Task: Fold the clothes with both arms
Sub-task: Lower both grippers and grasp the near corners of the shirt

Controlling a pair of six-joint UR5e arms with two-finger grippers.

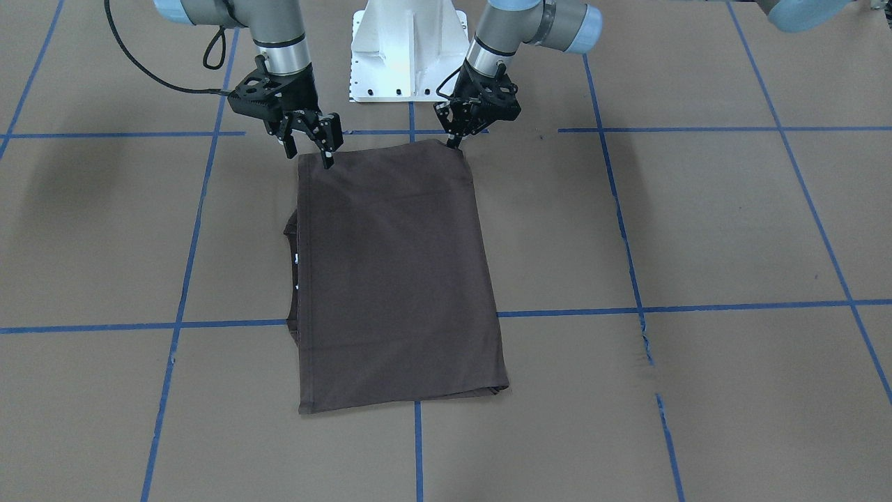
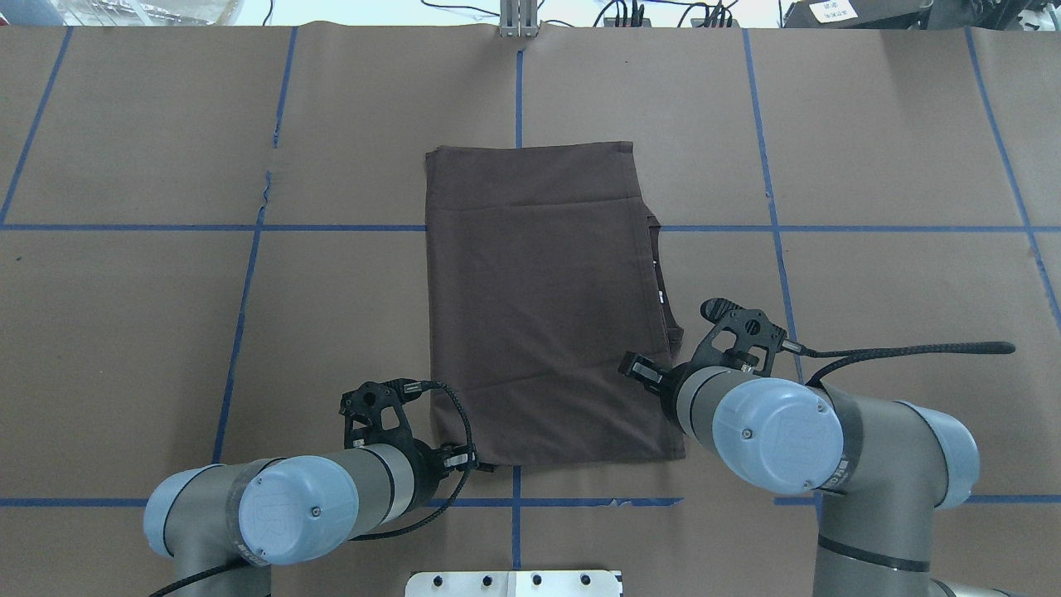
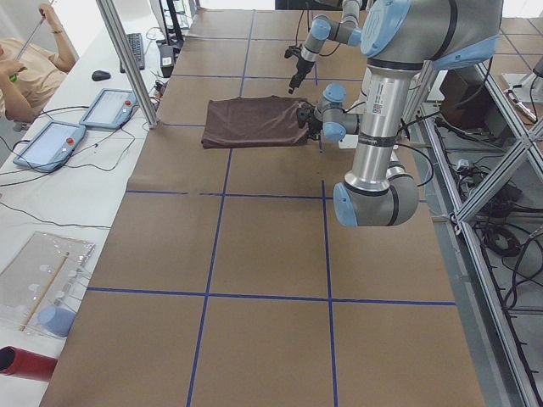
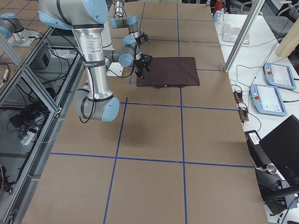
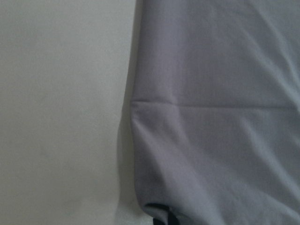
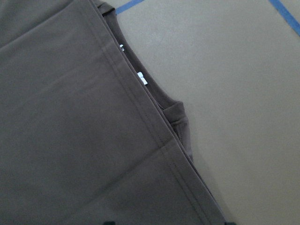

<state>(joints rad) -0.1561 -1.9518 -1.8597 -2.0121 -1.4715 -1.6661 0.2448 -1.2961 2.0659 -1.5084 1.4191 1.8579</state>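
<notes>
A dark brown T-shirt lies flat on the desk, folded into a tall rectangle. It sits in the middle of the brown-papered top, right in front of the robot, with a blue tape line running under it. Its collar and small white labels peek out from under the folded layer on the robot's right side.

The right arm and the left arm reach to the shirt's edge nearest the robot, one at each corner. The right fingers are spread wide with nothing between them. One tip is at the corner of the cloth, the other over bare desk just beside it. The left fingers sit at the other corner, seen edge-on. They are closed, pinching the fabric.

A person sits across from the robot, beyond the desk's edge.
</notes>
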